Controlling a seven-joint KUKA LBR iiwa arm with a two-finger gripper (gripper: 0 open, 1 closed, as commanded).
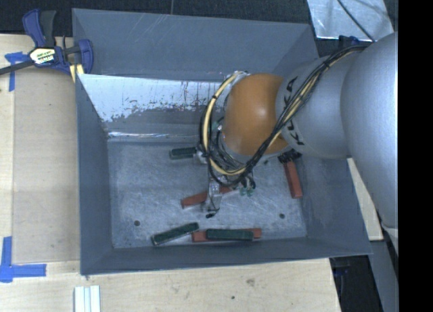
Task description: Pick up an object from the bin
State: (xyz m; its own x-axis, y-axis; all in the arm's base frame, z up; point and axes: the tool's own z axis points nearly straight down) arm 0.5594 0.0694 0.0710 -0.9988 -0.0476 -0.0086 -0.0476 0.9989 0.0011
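Camera view: my hand point(213, 206) hangs low in the middle of the bin point(95, 189), just beside a small red-brown bar point(194, 201). Whether it's wide or narrow, I cannot tell. The bar looks light and stiff, so I'd grip across its middle.

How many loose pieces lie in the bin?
6: dark stick near the back, reddish scrap by the gripper, green stick and another lying on a red stick along the front, red stick at right. The arm may hide more.
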